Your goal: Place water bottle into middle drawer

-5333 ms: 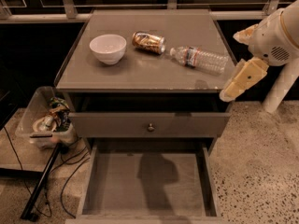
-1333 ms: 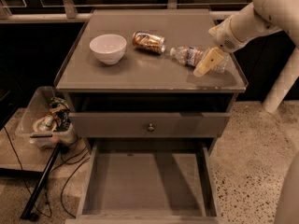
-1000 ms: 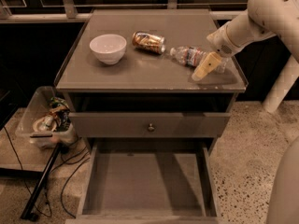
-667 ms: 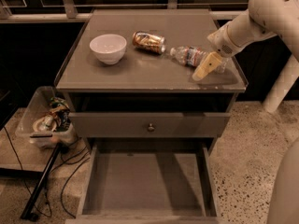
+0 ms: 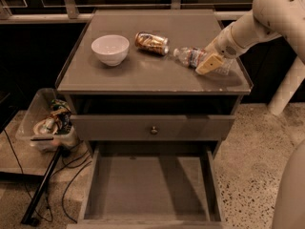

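The water bottle [image 5: 189, 57] lies on its side on the right part of the cabinet top [image 5: 157, 73], with its white cap pointing left toward the can. My gripper [image 5: 210, 64] is at the bottle's middle and rear, low over the cabinet top, and hides part of the bottle. The arm reaches in from the upper right. The middle drawer [image 5: 150, 187] is pulled out at the bottom of the view and its flat floor is bare.
A white bowl [image 5: 110, 49] stands on the left of the cabinet top. A gold-brown can [image 5: 151, 43] lies just left of the bottle. A shut drawer front with a round knob [image 5: 153, 130] sits above the open drawer. A plastic bin of clutter [image 5: 47, 125] and cables lie on the floor at the left.
The arm has come from beside the cabinet's right side down over the top, to the bottle. Over the last second it has hardly moved. The bottle lies where it was.
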`<move>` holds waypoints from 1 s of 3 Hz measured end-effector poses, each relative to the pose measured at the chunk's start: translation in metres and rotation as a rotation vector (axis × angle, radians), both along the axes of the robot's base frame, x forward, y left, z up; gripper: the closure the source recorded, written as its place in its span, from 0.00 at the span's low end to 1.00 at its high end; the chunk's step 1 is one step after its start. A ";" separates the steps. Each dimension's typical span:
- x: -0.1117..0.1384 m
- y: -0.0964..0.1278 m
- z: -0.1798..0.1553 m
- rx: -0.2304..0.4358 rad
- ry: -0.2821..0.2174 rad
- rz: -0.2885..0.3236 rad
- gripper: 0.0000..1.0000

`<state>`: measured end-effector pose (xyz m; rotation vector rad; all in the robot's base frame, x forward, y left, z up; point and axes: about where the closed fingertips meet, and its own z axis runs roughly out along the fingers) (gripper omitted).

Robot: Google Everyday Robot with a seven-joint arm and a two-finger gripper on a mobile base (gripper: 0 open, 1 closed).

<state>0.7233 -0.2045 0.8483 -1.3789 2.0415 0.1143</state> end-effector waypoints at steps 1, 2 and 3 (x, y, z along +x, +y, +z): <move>0.000 0.000 0.000 0.000 0.000 0.000 0.65; -0.002 0.005 0.000 0.000 0.002 0.012 0.88; -0.008 0.013 0.006 0.006 0.006 0.036 1.00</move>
